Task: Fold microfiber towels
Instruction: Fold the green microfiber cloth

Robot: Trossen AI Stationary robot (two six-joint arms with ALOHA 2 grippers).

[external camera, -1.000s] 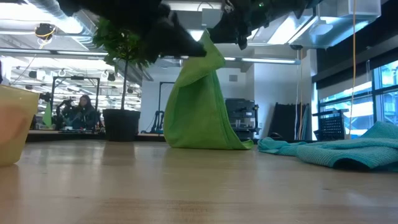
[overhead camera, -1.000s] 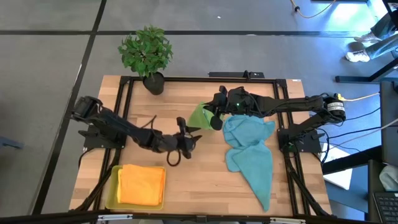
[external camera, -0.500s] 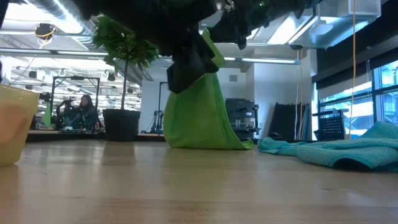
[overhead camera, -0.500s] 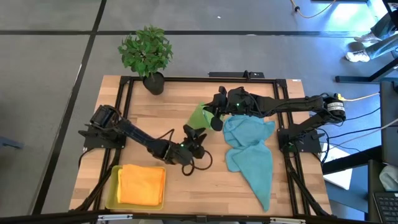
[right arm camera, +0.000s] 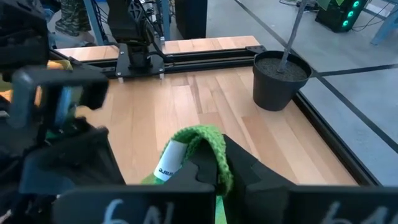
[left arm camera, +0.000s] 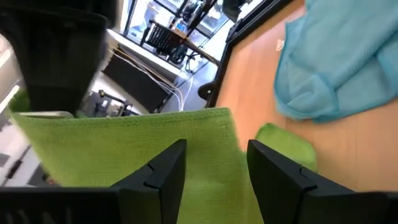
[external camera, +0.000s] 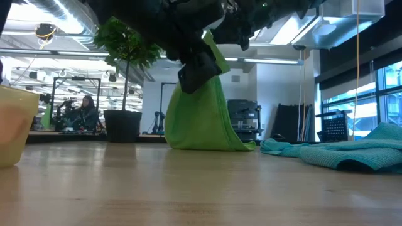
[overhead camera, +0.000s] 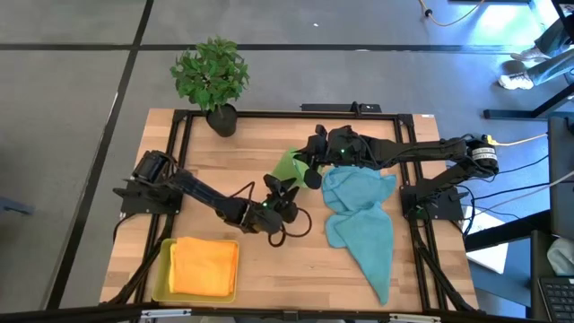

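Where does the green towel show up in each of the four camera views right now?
High view: green towel at table centre, beside the teal towel.
Low view: hanging mid-picture, lower edge on the table.
Left wrist view: fills the lower half.
Right wrist view: one corner in the shut right gripper.
Shared landmark: the potted plant.

potted plant at table's far edge; yellow tray

Left end effector reaches mid-table, fingers parted; right end effector is raised, fingers clamped together.
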